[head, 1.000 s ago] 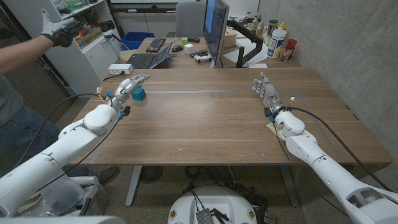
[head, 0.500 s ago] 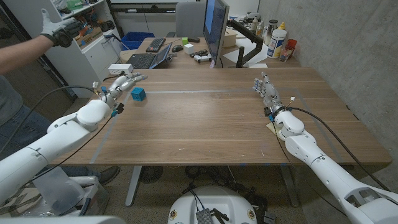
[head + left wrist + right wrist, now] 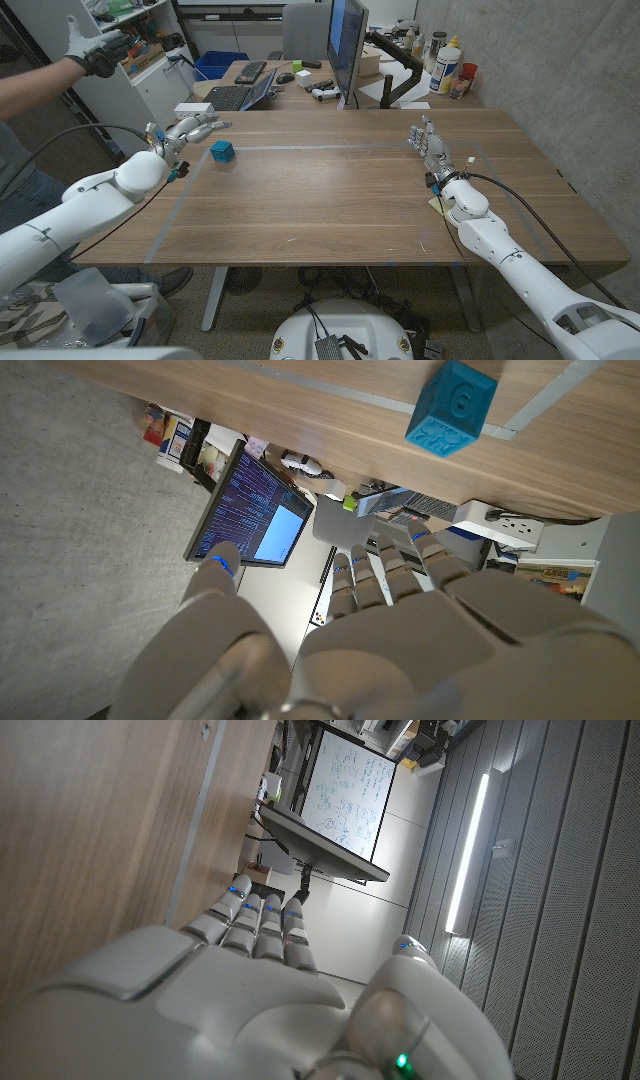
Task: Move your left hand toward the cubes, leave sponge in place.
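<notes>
White arms [image 3: 80,200], black cables, grey fingers [image 3: 205,124].

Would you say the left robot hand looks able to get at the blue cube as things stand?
Probably yes. The left robot hand is open, holds nothing, and hangs well above the table near the blue cube without touching it. Only open air lies between them.

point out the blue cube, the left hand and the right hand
blue cube [image 3: 221,151], head view, on its top face
left hand [image 3: 187,130], head view, on the hand's middle
right hand [image 3: 429,146], head view, on the back of the hand
</notes>
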